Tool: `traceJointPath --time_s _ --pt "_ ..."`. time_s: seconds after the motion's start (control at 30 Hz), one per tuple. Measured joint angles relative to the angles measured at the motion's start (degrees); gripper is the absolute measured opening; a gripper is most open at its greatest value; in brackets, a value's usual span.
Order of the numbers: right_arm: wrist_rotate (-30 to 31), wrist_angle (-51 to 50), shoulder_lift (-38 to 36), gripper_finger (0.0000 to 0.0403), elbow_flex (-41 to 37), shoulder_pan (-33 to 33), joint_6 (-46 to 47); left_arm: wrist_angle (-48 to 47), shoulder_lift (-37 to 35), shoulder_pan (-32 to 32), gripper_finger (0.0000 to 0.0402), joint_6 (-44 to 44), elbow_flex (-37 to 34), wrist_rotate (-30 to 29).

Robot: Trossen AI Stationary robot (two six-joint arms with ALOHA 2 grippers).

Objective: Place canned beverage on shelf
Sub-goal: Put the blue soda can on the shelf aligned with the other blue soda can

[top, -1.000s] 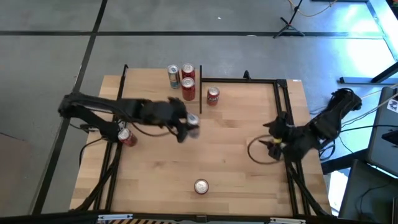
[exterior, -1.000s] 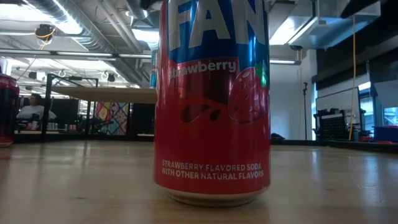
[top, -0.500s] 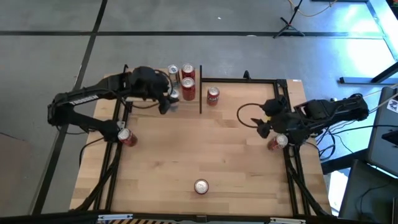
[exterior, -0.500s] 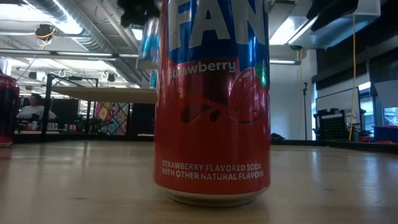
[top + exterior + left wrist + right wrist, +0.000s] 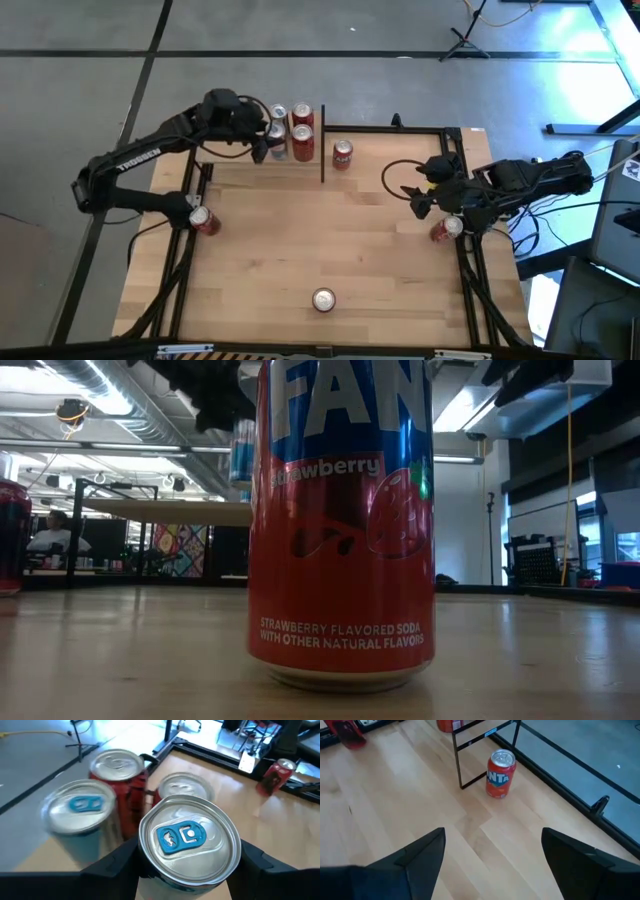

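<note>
My left gripper is at the far left, shut on a silver can with a blue tab, over the small light-wood shelf. Three more cans stand on the shelf: a silver one and two red ones. In the low view the held can shows just above the shelf board. I cannot tell whether its base touches the board. My right gripper is open and empty at the table's right side. My left gripper pinches the can's side wall just below its top rim between its two fingers, one on each side. The fingers come slanting down from the table's left. The can stands upright, top up, beside the silver can on the shelf.
A red can stands on the table right of the shelf's black post; it also shows in the right wrist view. Other cans stand at the left edge, the right edge and near the front.
My left gripper has carried the blue-tab can from the table's middle toward the far edge, over the shelf beside the other cans. My right arm has swung from the right edge toward the table's middle and far side, uncovering the red can at the right edge.
</note>
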Motion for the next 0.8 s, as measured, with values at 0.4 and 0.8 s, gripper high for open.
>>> traceJointPath --time_s 0.4,0.8 --pt "2.56 -0.33 0.0 0.0319 0.0 0.0 -1.4 0.96 4.31 2.67 0.0203 0.56 -0.04 2.51" --pt "3.47 -0.31 0.0 0.0319 0.0 0.0 -2.27 1.28 4.64 2.56 0.0272 0.65 -0.04 -0.41"
